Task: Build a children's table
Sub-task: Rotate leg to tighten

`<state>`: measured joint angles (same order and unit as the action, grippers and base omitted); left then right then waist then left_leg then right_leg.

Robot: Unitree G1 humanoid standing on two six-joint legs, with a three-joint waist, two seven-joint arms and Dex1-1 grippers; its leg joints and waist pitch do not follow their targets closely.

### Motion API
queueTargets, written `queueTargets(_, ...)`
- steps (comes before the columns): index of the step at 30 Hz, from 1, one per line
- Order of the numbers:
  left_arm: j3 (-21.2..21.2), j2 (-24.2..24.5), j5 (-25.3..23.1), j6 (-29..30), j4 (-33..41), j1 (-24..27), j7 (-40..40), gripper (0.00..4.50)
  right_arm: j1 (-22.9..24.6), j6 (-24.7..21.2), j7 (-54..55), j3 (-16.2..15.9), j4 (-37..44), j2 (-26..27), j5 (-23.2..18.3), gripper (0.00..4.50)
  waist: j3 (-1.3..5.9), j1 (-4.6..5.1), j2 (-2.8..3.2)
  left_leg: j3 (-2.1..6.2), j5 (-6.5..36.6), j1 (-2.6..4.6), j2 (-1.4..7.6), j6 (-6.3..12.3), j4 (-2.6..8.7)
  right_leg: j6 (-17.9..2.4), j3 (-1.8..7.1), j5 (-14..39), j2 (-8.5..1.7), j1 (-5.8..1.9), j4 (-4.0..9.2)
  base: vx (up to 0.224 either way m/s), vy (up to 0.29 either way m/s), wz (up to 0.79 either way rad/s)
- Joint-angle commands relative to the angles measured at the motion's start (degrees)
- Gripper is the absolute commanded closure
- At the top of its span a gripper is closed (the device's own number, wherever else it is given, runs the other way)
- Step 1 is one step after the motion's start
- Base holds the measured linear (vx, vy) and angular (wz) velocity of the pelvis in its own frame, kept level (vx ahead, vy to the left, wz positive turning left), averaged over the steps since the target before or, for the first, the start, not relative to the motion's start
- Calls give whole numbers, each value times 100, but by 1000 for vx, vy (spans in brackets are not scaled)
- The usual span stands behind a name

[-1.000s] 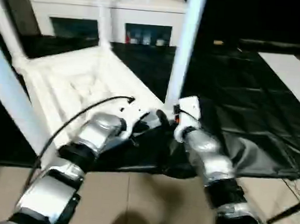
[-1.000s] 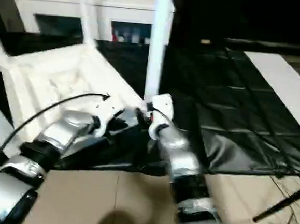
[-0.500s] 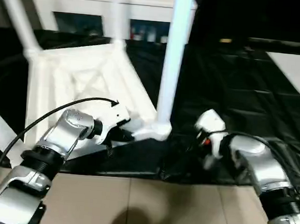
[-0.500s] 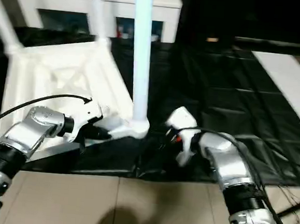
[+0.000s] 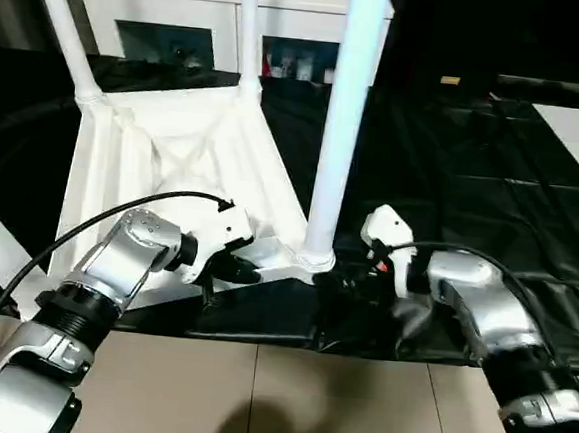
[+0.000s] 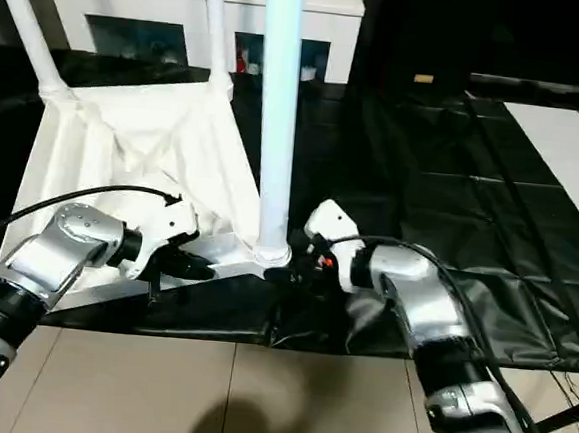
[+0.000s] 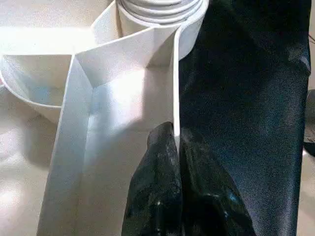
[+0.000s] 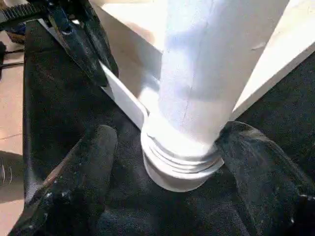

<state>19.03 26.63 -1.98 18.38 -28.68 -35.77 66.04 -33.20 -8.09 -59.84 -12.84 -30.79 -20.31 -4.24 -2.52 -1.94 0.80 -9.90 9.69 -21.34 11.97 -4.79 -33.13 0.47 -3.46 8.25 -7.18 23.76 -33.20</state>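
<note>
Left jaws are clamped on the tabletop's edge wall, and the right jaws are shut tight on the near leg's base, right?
Not quite. The right gripper is open, its jaws straddling the leg base with gaps, per the right wrist view. The left gripper does clamp the tabletop wall.

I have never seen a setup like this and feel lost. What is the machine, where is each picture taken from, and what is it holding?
This is a humanoid robot with two silver arms, each ending in a black two-fingered pincer. Two pictures come from its head, looking down; two come from cameras on its wrists. On the black-covered work table lies a white children's table top, upside down, with legs standing up. The left pincer pinches the top's thin edge wall. The right pincer is open, one finger on each side of the near leg at its ribbed base, not squeezing it. A white cabinet stands behind.
</note>
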Motion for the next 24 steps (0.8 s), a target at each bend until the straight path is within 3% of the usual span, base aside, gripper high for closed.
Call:
queueTargets(1, 255, -49, -32, 12, 27, 80, 186, 450, -135, 92, 48, -76, -177, 104, 57, 101, 396, 4, 35, -66, 1638, 56, 20, 185, 391, -1495, 96, 971, 9, -323, 250, 0, 0, 0)
queueTargets(6, 231, -82, -91, -7, -65, 60, 131, 450, -366, 270, 169, -43, -627, 279, 128, 142, 414, -1, 66, -70, 1504, 68, 22, 209, 375, -1602, 91, 702, 12, -323, 219, 0, 0, 0)
queueTargets(7, 229, -83, -109, -25, -92, 48, 110, 450, -400, 298, 178, -45, -696, 303, 132, 152, 410, -3, 11, -77, 1479, 60, 23, 234, 376, -1604, 90, 674, 20, -328, 222, 0, 0, 0)
queueTargets(9, 228, -82, -120, -38, -110, 39, 95, 450, -420, 314, 182, -45, -735, 317, 134, 171, 410, -11, 40, -70, 1438, 58, 22, 254, 376, -1604, 88, 678, 15, -333, 208, 0, 0, 0)
queueTargets(16, 210, -90, -140, -66, -144, 39, 50, 450, -524, 561, 197, -79, -1067, 353, 240, 218, 391, -3, 40, -70, 1719, 74, 26, 189, 392, -1510, 94, 1105, 2, -316, 253, 0, 0, 0)
queueTargets(21, 205, -98, -177, -71, -189, 41, 3, 450, -557, 657, 328, -48, -1231, 379, 299, 238, 400, 5, 43, -69, 1633, 60, 17, 212, 384, -1539, 89, 940, 14, -326, 236, 0, 0, 0)
queueTargets(24, 180, -159, -213, -2, -220, 45, -159, 450, -545, 625, 655, 26, -1328, 451, 347, 243, 372, 9, 45, -66, 1848, 77, 26, 167, 408, -1473, 91, 1298, 6, -306, 272, 0, 0, 0)
